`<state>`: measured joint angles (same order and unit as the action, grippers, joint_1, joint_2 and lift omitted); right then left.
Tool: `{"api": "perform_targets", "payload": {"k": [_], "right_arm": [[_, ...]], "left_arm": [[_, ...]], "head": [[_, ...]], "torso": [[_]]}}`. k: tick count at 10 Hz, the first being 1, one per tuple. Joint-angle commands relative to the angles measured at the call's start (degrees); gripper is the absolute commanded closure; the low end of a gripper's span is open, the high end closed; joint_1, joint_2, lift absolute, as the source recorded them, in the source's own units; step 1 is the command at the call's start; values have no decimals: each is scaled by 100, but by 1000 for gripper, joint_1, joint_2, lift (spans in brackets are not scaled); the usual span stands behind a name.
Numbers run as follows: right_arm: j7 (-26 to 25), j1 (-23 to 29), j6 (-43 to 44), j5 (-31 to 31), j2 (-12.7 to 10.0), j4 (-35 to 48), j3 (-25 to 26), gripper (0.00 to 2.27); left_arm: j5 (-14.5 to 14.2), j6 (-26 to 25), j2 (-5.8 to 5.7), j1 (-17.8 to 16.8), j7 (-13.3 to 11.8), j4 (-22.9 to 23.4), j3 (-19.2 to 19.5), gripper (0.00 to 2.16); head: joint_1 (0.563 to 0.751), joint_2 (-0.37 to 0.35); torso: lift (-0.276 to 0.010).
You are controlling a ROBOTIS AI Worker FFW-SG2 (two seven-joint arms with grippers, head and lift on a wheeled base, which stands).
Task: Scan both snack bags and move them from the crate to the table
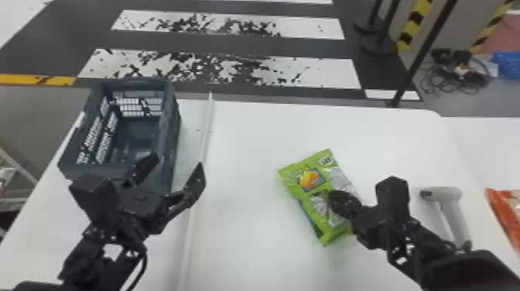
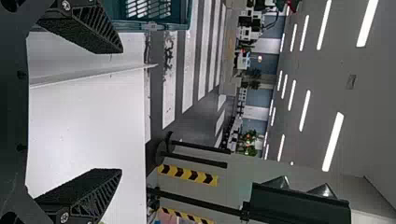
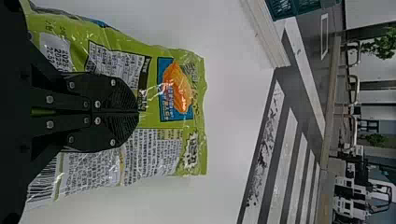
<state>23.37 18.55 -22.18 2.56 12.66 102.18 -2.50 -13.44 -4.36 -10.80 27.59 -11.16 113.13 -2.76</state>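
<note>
- Head view: the green snack bag (image 1: 305,176) is outside the crate (image 1: 170,131), over the table (image 1: 247,154); whether it rests there fully or is slightly raised cannot be told.
- The right claw (image 3: 138,112) is pressed together over the middle of this bag and seems to pinch its wrapper.
- The left claw (image 1: 178,161) is spread, with nothing between its fingers, near the crate's closer end.
- An orange bag (image 1: 507,209), probably the other snack, lies on a white surface at the head view's right edge, beyond the scanner (image 1: 447,192).
- Both bags thus appear to be out of the crate, so the task looks close to its end. Whether either has been scanned cannot be seen.
- What likely remains is to scan the green bag, if that is still due, then set it down and let go.
</note>
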Motion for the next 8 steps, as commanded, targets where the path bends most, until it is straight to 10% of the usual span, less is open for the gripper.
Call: {"api": "perform_targets", "payload": {"k": [1, 4, 8], "right_arm": [[-52, 210, -81, -10, 0, 724, 145, 2253], [45, 500, -362, -151, 0, 1612, 74, 2253], [115, 122, -116, -28, 0, 821, -937, 2253]], "left_arm": [[0, 0, -1, 0, 0, 8, -5, 87], [0, 18, 17, 0, 9, 16, -14, 87], [0, 18, 8, 0, 0, -1, -14, 87]], "head": [[695, -24], [695, -16], [695, 60]], "torso": [[-88], [-88], [-88]]}}
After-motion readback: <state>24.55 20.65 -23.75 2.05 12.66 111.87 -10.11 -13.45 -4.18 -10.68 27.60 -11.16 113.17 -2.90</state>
